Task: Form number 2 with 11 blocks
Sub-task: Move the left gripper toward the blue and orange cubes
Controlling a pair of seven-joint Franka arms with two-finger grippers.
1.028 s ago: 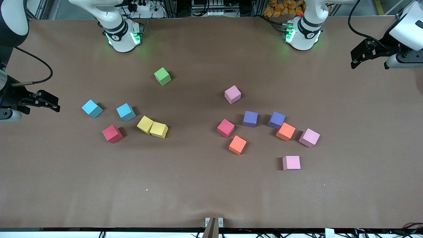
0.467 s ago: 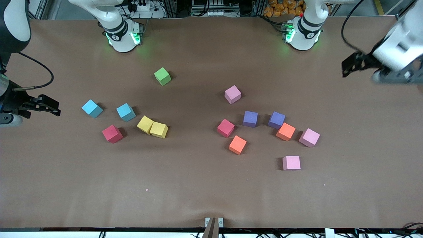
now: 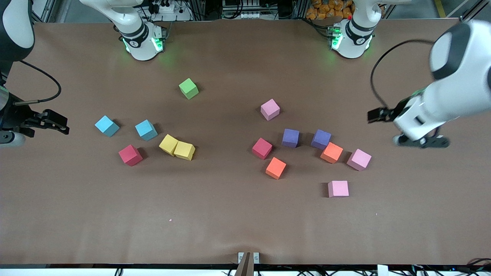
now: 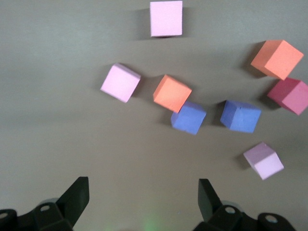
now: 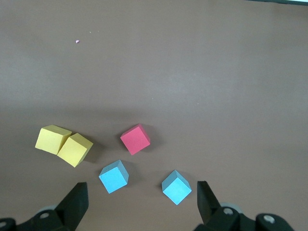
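The blocks lie scattered and flat on the table, and no digit 2 shows. Toward the right arm's end are a green block [image 3: 188, 88], two light blue [image 3: 107, 125] [image 3: 146, 130], a red [image 3: 130, 155] and two touching yellow [image 3: 177, 147]. Toward the left arm's end are three pink [image 3: 270, 109] [image 3: 359, 159] [image 3: 338, 188], two purple [image 3: 290, 138] [image 3: 320, 138], two orange [image 3: 331, 152] [image 3: 275, 168] and a red [image 3: 262, 148]. My left gripper [image 3: 418, 142] [image 4: 143, 197] hangs open and empty above the table beside this group. My right gripper [image 3: 11, 136] [image 5: 142, 202] waits open and empty, high above the light blue blocks [image 5: 114, 176].
The brown table cover [image 3: 230, 222] is bare nearer the front camera. A tiny pink speck [image 3: 170, 220] lies there. The arm bases [image 3: 142, 42] [image 3: 351, 38] stand at the table's edge farthest from the front camera.
My left arm has swung in from the table's end and down toward the pink and orange blocks. My right arm has barely moved. No block has moved.
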